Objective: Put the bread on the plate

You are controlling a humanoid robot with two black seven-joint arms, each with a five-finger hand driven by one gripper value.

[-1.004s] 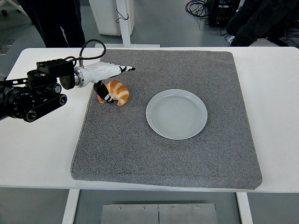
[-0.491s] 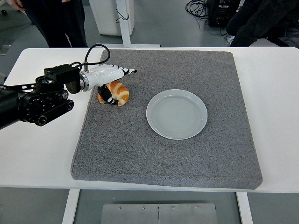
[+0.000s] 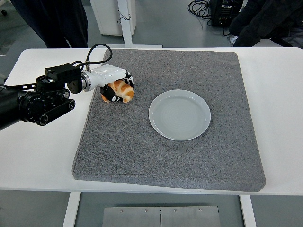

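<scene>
An orange-brown croissant-shaped bread point(image 3: 124, 91) lies on the grey mat point(image 3: 170, 156) near its left edge. My left hand point(image 3: 117, 84), white with black fingertips, comes in from the left and its fingers are curled down over the bread, with the thumb at its left side. The pale round plate point(image 3: 179, 115) sits on the mat's middle, to the right of the bread and apart from it, with nothing on it. My right hand is out of view.
The mat covers most of the white table point(image 3: 38, 156). A black cable point(image 3: 97, 49) loops above my left wrist. A person's dark legs point(image 3: 57, 21) stand beyond the table's far left; dark equipment is at the top right.
The left hand's fingers, stretched out above the bread a second ago, have curled down and closed around it. The arm has shifted slightly to the right.
</scene>
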